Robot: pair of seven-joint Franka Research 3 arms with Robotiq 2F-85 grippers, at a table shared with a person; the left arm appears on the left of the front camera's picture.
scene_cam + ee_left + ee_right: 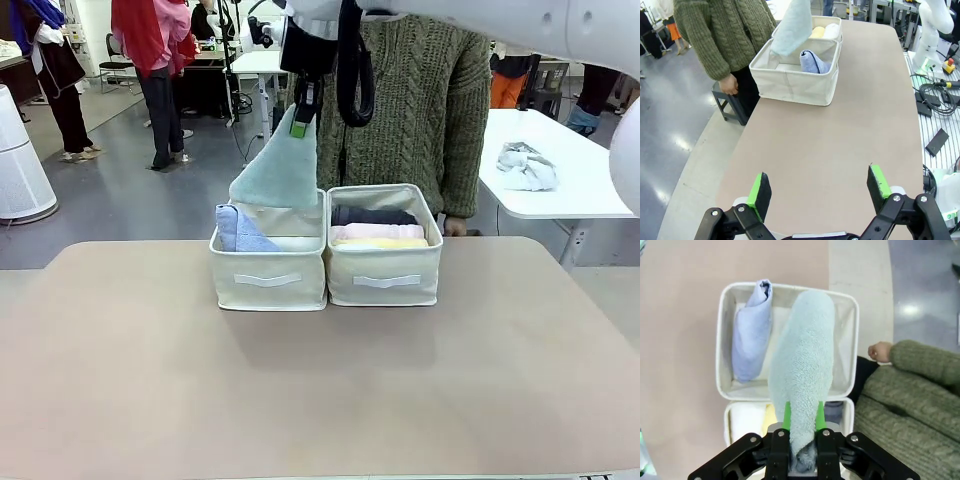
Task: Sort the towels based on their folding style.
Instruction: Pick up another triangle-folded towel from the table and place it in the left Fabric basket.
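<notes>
My right gripper (299,122) is shut on the tip of a grey-teal cone-folded towel (276,172) that hangs point-up above the left bin (268,277). From the right wrist, that towel (801,365) dangles over the bin (724,345), beside a light blue cone towel (751,337) lying inside. The light blue towel (240,230) leans at the bin's left end. The right bin (385,275) holds dark grey (372,215), pink (378,231) and yellow (382,243) rolls. My left gripper (820,192) is open over bare tabletop, far from the bins (790,80).
A person in a green knit sweater (420,100) stands right behind the bins, one hand (880,351) close to the left bin's far edge. A side table (560,180) with a crumpled cloth (525,165) stands at the back right. The tan table (320,380) is bare in front.
</notes>
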